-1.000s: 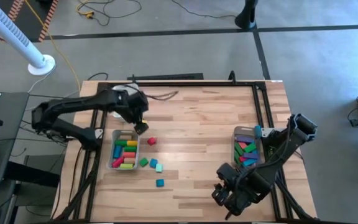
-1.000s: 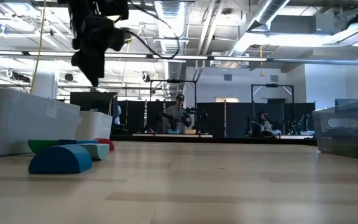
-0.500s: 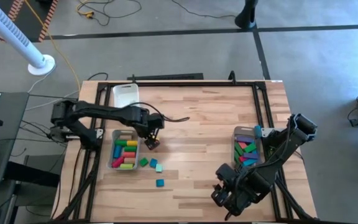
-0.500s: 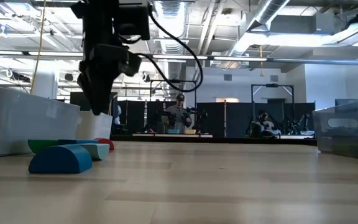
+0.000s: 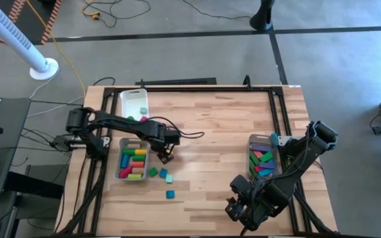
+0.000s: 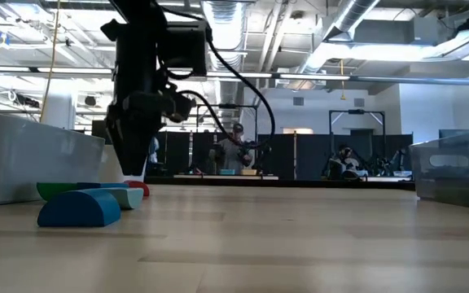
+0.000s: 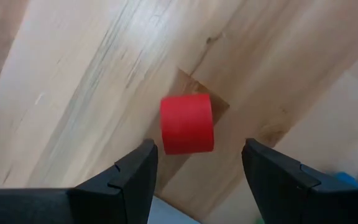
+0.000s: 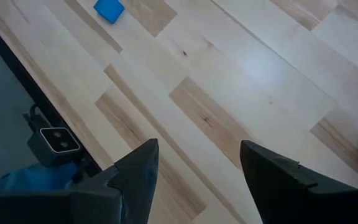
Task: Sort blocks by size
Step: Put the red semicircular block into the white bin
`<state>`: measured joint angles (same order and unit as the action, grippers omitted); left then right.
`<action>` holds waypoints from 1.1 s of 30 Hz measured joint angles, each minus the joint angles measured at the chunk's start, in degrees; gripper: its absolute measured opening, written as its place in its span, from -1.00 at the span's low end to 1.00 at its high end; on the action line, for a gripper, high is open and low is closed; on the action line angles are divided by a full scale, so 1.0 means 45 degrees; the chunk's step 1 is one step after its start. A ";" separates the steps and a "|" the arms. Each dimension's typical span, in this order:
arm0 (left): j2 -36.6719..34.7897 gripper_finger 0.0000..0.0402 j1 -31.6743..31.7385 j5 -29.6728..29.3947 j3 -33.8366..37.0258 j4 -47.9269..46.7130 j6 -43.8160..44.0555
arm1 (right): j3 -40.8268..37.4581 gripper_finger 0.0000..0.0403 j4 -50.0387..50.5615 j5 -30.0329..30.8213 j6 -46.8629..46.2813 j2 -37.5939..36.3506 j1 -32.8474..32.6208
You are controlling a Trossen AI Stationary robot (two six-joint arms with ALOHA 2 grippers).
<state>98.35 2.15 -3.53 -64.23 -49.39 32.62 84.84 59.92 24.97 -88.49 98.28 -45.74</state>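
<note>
A small red block (image 7: 187, 123) lies flat on the wooden table. My left gripper (image 7: 197, 155) is open above it, pointing down, with one finger on either side and neither touching. In the high view the gripper (image 5: 165, 156) hides the block; the low view shows the block (image 6: 139, 188) under the fingers. Green (image 5: 153, 172), teal (image 5: 166, 176) and blue (image 5: 170, 194) blocks lie loose nearer the front. My right gripper (image 5: 243, 211) is open and empty near the front right, and its wrist view shows the blue block (image 8: 109, 9) farther off.
A clear bin (image 5: 120, 173) with several coloured blocks stands just left of my left gripper. A second bin (image 5: 250, 141) with blocks stands at the right. A white tray (image 5: 133, 99) sits at the far left. Bare wood lies in the table's middle.
My left gripper has moved from beside the white tray toward the table's near right and come down over the red block, its fingers now on either side of it. The blocks have not moved.
</note>
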 joint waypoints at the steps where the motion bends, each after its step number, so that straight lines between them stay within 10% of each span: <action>1: 0.0076 0.12 -0.0024 -0.0052 -0.0005 0.0005 0.0000 | 0.0000 0.27 0.0004 0.0000 0.0000 0.0000 0.0000; 19: 0.1456 0.11 -0.0019 0.0127 -0.0048 0.0601 -0.0552 | 0.0000 0.27 0.0202 0.0092 0.0107 0.0000 0.0000; 33: 0.1480 -0.39 0.0117 0.1062 -0.0289 0.0270 -0.2203 | 0.0000 0.27 0.0311 0.0129 0.0103 0.0000 0.0029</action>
<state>105.01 2.68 1.25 -65.53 -48.17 22.71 84.84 61.32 25.55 -88.02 98.28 -45.60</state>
